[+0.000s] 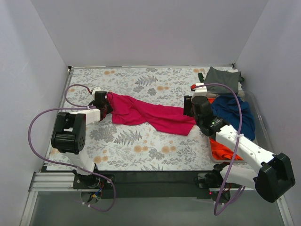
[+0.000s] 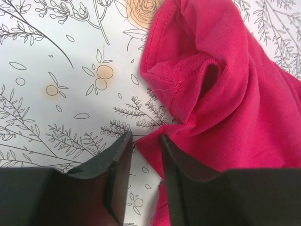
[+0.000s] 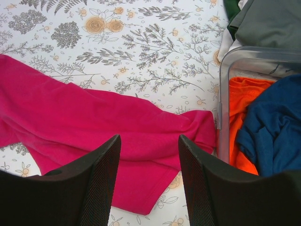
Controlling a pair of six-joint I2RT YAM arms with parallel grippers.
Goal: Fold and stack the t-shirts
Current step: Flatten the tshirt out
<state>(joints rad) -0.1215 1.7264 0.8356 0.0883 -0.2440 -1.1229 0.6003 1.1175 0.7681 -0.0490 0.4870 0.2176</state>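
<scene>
t-shirt in magenta-pink (image 1: 150, 113) lies between left gripper (image 2: 145, 137), fingers narrowly apart at its edge, and right gripper (image 3: 149, 139), fingers half open.

Both arms look alike: white shells on the links and black blocks at the joints. The left arm (image 1: 68, 132) has a big black joint housing at about 9 o'clock in the top view, and the right arm (image 1: 244, 148) has the same kind at 4 o'clock. A thin purple cable (image 1: 30, 128) runs along each arm. The left gripper (image 2: 145, 136) has smooth matte black fingers (image 2: 117, 169). The right gripper (image 3: 149, 137) is also black, with a fine mesh texture on the inner faces. A small red part (image 1: 193, 86) sits on its white wrist top.
</scene>
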